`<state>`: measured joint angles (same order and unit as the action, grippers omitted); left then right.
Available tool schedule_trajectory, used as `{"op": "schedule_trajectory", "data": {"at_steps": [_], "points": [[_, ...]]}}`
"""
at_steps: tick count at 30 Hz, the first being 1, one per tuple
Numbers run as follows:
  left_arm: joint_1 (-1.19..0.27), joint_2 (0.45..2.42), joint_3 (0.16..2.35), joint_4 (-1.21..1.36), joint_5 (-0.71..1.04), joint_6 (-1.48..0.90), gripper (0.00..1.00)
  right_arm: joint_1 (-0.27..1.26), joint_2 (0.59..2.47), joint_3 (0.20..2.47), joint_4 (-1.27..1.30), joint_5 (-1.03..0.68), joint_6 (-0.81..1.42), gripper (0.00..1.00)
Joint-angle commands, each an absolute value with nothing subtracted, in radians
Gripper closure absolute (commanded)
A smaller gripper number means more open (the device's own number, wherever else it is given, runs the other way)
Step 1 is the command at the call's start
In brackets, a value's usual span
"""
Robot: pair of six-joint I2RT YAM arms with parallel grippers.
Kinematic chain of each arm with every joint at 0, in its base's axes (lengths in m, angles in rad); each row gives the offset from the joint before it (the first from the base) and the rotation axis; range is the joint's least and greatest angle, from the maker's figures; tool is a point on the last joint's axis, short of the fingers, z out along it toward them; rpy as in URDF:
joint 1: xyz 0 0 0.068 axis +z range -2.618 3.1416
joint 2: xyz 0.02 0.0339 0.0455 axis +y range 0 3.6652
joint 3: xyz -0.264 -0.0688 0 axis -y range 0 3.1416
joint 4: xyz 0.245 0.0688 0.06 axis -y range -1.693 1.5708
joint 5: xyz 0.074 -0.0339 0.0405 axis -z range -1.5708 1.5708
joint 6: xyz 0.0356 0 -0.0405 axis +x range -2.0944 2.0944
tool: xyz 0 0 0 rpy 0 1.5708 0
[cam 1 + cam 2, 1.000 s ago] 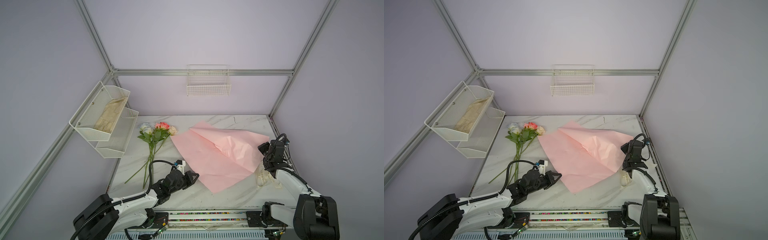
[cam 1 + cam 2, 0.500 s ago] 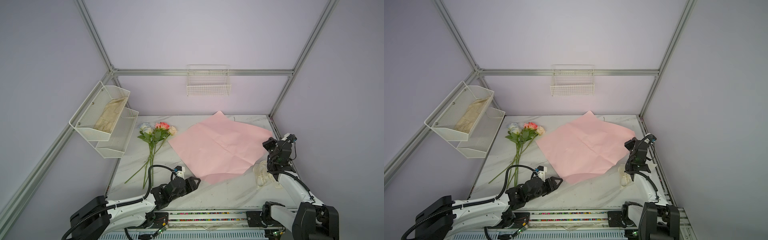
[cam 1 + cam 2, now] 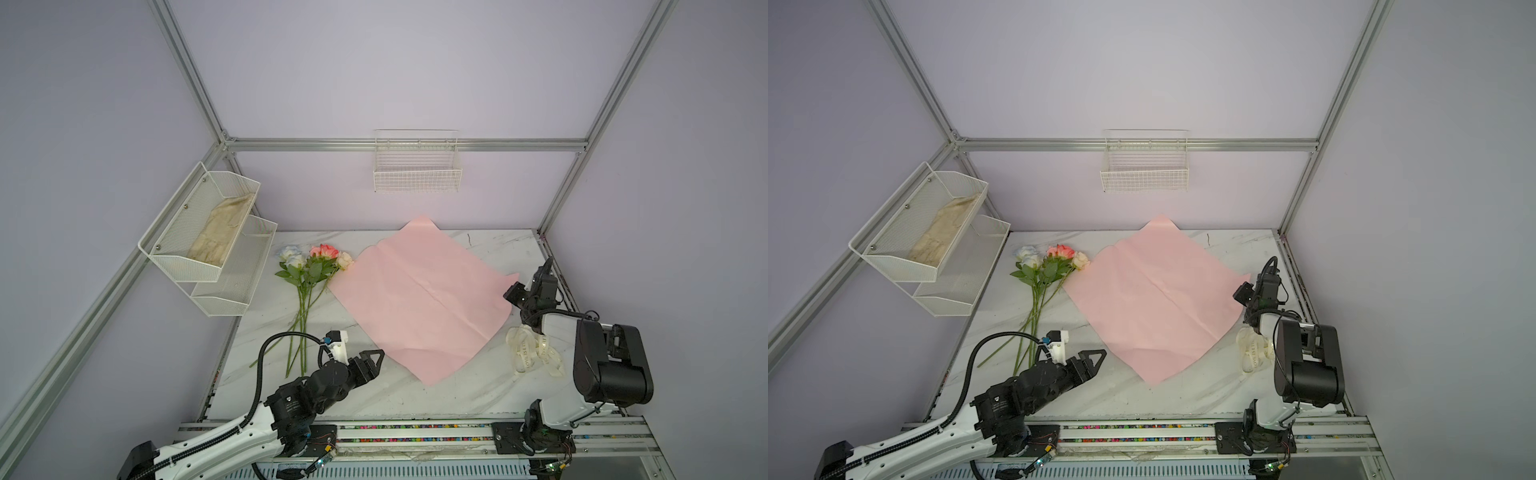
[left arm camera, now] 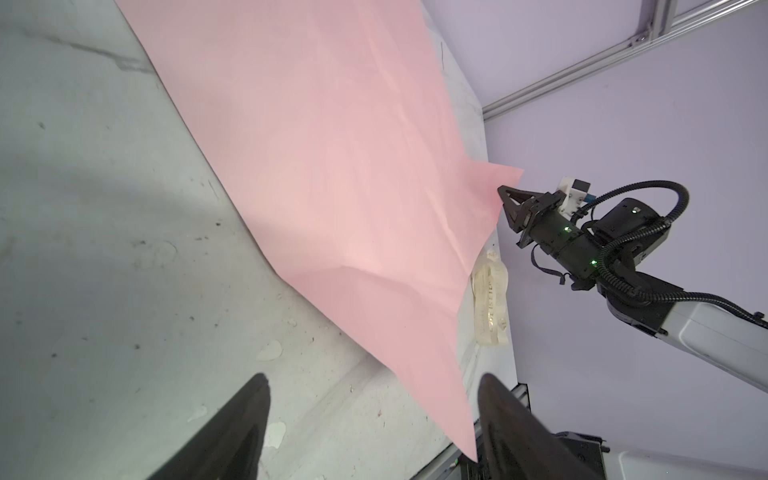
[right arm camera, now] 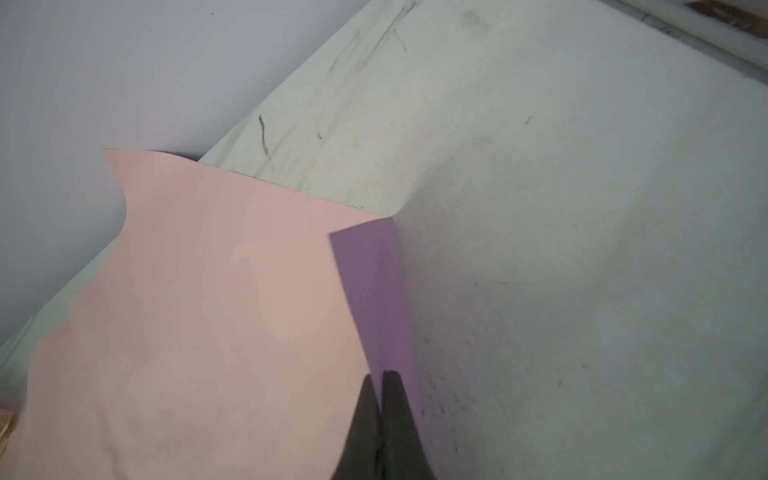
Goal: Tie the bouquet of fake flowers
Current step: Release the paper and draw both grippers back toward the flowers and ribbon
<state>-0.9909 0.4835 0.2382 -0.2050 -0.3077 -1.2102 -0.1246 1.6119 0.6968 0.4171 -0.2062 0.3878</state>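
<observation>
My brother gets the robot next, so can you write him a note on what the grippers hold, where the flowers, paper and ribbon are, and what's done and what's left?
Left gripper: open, empty, beside the wrap paper's near corner.
Right gripper: shut on the paper's right corner, lifting it so the lilac underside shows.
Flowers: lying loose on the table, left of the paper, not wrapped.
Ribbon: heaped on the table by the right arm.
Done: paper spread out, pink side up.
Left: lay the flowers on the paper, wrap them, tie.
</observation>
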Motion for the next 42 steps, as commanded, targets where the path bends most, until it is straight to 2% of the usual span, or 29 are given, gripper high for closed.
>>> {"op": "schedule_trajectory", "data": {"at_steps": [1, 3, 7, 10, 12, 13, 17, 19, 20, 23, 24, 26, 29, 33, 36, 39, 42], "points": [[-0.962, 0.431, 0.317, -0.342, -0.4, -1.087, 0.23, -0.129, 1.666, 0.762, 0.401, -0.312, 0.316, 1.0], [-0.923, 0.451, 0.367, -0.393, -0.371, -1.061, 0.23, -0.129, 1.715, 0.807, 0.349, -0.313, 0.32, 1.0], [-0.8, 0.596, 0.475, -0.408, -0.195, -0.966, 0.21, -0.132, 1.783, 0.884, 0.236, -0.277, 0.306, 1.0], [-0.701, 0.704, 0.565, -0.422, -0.085, -0.884, 0.18, -0.135, 1.793, 0.927, 0.149, -0.239, 0.309, 0.95], [-0.625, 0.763, 0.618, -0.427, -0.012, -0.827, 0.16, -0.142, 1.774, 0.933, 0.128, -0.194, 0.341, 0.72], [-0.574, 0.796, 0.648, -0.431, 0.03, -0.799, 0.16, -0.148, 1.767, 0.957, 0.074, -0.168, 0.356, 0.65], [-0.368, 0.946, 0.79, -0.436, 0.267, -0.701, 0.13, -0.153, 1.673, 1.007, -0.078, -0.058, 0.392, 0.53], [-0.303, 1.05, 0.868, -0.433, 0.352, -0.649, 0.12, -0.15, 1.591, 0.979, -0.088, -0.08, 0.401, 0.47], [-0.272, 1.112, 0.915, -0.442, 0.375, -0.627, 0.12, -0.144, 1.553, 0.955, -0.071, -0.155, 0.419, 0.46], [-0.227, 1.295, 1.076, -0.513, 0.387, -0.567, 0.12, -0.087, 1.495, 0.885, 0.005, -0.408, 0.497, 0.44], [-0.217, 1.349, 1.13, -0.548, 0.396, -0.551, 0.12, -0.045, 1.483, 0.876, -0.004, -0.425, 0.519, 0.44], [-0.21, 1.467, 1.232, -0.598, 0.44, -0.524, 0.14, 0.065, 1.437, 0.858, -0.076, -0.334, 0.564, 0.44], [-0.218, 1.545, 1.269, -0.6, 0.499, -0.505, 0.14, 0.19, 1.312, 0.759, -0.152, -0.179, 0.715, 0.43], [-0.228, 1.571, 1.236, -0.592, 0.502, -0.488, 0.14, 0.23, 1.126, 0.593, -0.22, -0.17, 0.886, 0.43], [-0.227, 1.555, 1.195, -0.573, 0.501, -0.488, 0.14, 0.238, 1.019, 0.533, -0.311, -0.192, 0.93, 0.41], [-0.227, 1.533, 1.169, -0.567, 0.487, -0.486, 0.14, 0.238, 0.963, 0.494, -0.352, -0.217, 0.949, 0.38], [-0.227, 1.518, 1.159, -0.566, 0.476, -0.485, 0.13, 0.238, 0.986, 0.438, -0.289, -0.306, 0.977, 0.35]]}}
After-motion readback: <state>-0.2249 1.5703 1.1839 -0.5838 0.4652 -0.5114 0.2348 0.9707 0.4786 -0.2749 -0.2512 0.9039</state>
